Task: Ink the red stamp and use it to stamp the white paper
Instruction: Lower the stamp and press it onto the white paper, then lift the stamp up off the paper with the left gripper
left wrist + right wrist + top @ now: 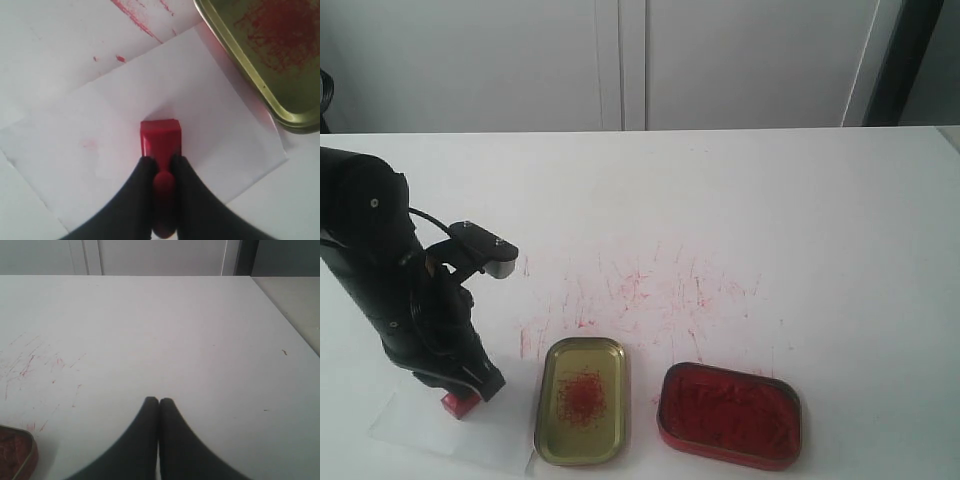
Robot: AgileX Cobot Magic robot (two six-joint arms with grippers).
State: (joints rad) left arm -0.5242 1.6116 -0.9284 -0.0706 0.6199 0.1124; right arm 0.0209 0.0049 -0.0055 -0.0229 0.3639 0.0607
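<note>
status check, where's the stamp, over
Left gripper jaws shut on the red stamp. Stamp down on the white paper. Right gripper shut, empty. Gold tray beside the paper, not blocking.

No text, label, brand, number or sign can be read in any of the three views. The white paper carries only a faint red smudge in which no letters can be made out. The red marks on the table are only scratches and not writing.
</note>
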